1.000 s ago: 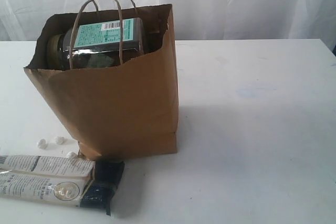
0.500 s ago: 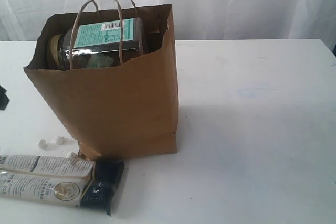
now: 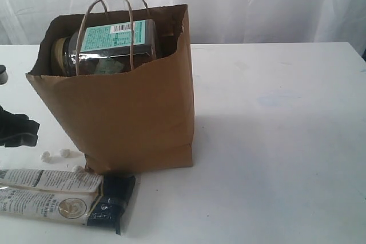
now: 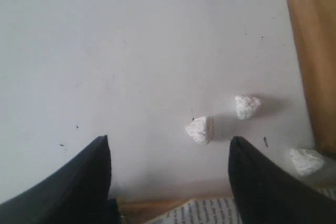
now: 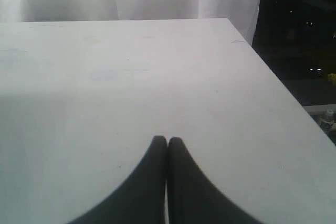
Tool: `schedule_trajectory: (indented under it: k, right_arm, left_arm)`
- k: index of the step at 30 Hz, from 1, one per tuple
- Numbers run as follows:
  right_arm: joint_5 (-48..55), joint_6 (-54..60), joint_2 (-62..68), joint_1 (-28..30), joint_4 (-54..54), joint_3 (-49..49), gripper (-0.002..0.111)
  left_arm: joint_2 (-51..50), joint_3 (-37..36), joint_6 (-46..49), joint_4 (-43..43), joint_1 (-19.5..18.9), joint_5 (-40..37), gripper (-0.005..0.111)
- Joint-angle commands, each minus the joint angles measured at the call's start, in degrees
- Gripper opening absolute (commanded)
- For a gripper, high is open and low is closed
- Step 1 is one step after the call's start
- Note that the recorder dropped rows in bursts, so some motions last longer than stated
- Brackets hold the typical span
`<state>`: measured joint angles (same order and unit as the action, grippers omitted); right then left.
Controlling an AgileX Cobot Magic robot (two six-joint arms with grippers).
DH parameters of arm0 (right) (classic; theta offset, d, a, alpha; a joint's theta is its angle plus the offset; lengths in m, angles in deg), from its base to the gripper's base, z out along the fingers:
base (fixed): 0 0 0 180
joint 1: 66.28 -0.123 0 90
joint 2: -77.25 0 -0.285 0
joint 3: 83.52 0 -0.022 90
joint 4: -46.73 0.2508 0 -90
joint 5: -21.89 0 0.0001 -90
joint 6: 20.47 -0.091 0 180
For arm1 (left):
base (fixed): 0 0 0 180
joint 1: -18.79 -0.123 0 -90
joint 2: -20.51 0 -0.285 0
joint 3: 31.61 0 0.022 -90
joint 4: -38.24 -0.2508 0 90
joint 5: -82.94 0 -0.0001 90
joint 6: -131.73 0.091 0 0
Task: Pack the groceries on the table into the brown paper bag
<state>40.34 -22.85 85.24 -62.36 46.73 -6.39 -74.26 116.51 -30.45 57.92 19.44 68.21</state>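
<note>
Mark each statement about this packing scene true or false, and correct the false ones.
1. The brown paper bag stands upright on the table. True.
2. The twin packet is inside the bag. False: it lies flat on the table in front of the bag.
3. The left end effector is open. True.
4. The right end effector is open wide. False: its fingers are shut together with nothing between them, above bare table.
5. A clear jar with a teal label lies on its side in the bag's mouth. True.
</note>
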Motion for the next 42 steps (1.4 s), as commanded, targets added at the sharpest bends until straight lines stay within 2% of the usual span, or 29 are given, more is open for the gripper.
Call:
schedule_trajectory:
  k: [1, 7, 9, 31, 38, 42]
  right_arm:
    - [-0.5, -0.1, -0.2, 0.1, 0.0, 0.1, 0.000]
    - [-0.5, -0.1, -0.2, 0.1, 0.0, 0.1, 0.000]
    - [-0.5, -0.1, -0.2, 0.1, 0.0, 0.1, 0.000]
    - [-0.5, -0.1, -0.2, 0.1, 0.0, 0.1, 0.000]
    - [-0.5, -0.1, -0.2, 0.1, 0.0, 0.1, 0.000]
    - [-0.5, -0.1, -0.2, 0.1, 0.0, 0.1, 0.000]
  left_arm:
    - [-2.1, 2.9, 1.6, 2.8, 0.8, -4.1, 0.067]
    - [-7.5, 4.0, 12.8, 2.3, 6.6, -5.1, 0.067]
    - [-9.1, 4.0, 16.6, 1.9, 7.5, -5.1, 0.067]
    - [-10.7, 4.0, 17.3, -1.2, 7.5, 3.1, 0.067]
    - [-11.4, 4.0, 16.5, -3.8, 7.5, 0.5, 0.051]
    - [-11.6, 4.0, 16.5, -3.8, 7.5, -0.2, 0.050]
